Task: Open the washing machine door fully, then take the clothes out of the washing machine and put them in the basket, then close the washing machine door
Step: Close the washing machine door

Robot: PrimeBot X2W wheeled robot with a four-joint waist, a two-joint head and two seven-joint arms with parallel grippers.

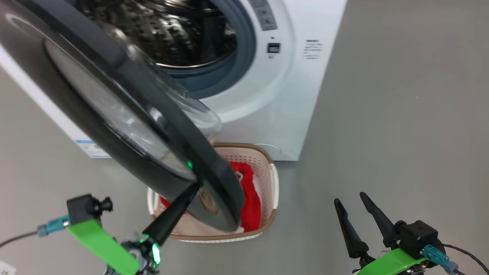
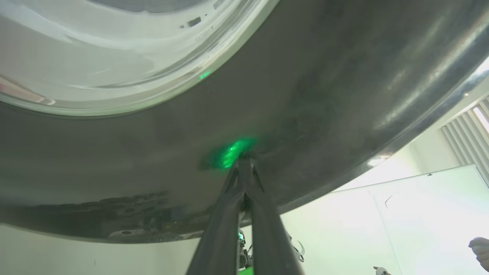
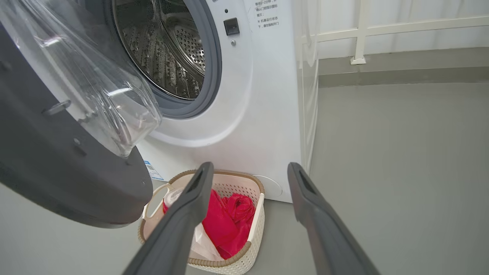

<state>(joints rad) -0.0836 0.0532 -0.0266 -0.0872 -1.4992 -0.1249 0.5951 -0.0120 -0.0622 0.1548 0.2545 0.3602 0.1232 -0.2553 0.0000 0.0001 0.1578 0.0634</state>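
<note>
Now the left gripper (image 1: 193, 188), jaws pressed together, touches the washing machine door (image 1: 95, 114) at its lower edge. The right gripper (image 1: 349, 197), jaws wide, hangs well right of it over grey floor (image 1: 382, 114).

Smooth grey floor (image 1: 401, 114); white barred railing (image 3: 382, 29) standing on a raised grey ledge; large white board (image 2: 420, 221), with a person's hand (image 2: 480, 250) before it.

Bright even light, blown-out glare, edge distortion.

The washing machine door (image 1: 114, 110) stood partly open. Red clothes (image 1: 252, 202) lay in the basket (image 1: 274, 187) fronting the washing machine (image 1: 290, 99).
</note>
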